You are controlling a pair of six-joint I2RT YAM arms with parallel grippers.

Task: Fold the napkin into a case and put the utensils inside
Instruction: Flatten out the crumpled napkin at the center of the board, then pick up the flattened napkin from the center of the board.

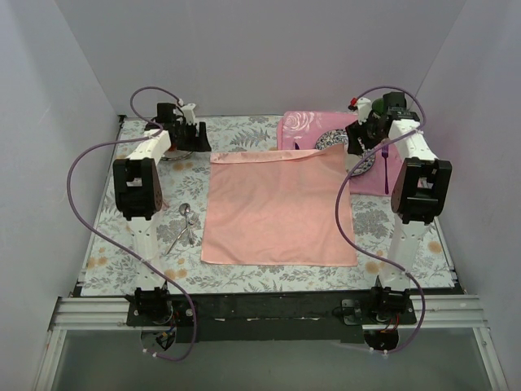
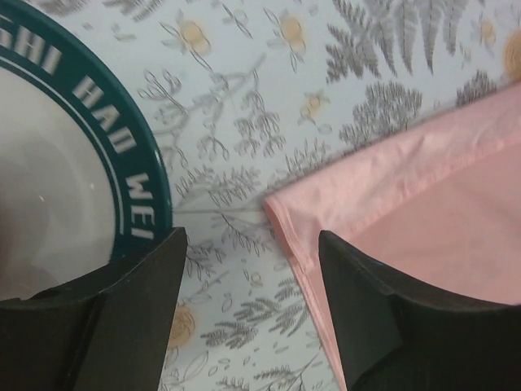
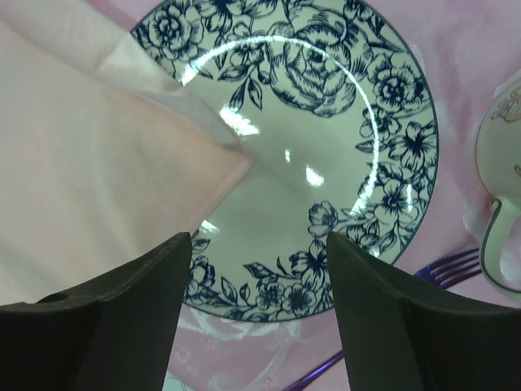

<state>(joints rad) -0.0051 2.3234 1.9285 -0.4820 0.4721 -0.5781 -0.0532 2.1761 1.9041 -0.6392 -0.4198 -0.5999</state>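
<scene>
The salmon-pink napkin (image 1: pixel 277 208) lies spread flat in the middle of the table, with a narrow strip along its far edge looking doubled over. My left gripper (image 1: pixel 194 134) hovers open at the napkin's far left corner (image 2: pixel 407 187); the cloth corner sits just inside the right finger, nothing pinched (image 2: pixel 252 244). My right gripper (image 1: pixel 359 135) stands open at the far right corner, where the napkin (image 3: pixel 106 163) overlaps a blue-flowered plate (image 3: pixel 326 163); its jaws (image 3: pixel 259 244) hold nothing. The silver utensils (image 1: pixel 186 224) lie left of the napkin.
A green-rimmed plate (image 2: pixel 138 175) sits beside the left gripper. A rose-patterned pink placemat (image 1: pixel 303 126) at the back right carries the flowered plate (image 1: pixel 332 140), a purple fork (image 3: pixel 448 265) and a white cup (image 3: pixel 505 163). White walls enclose the table.
</scene>
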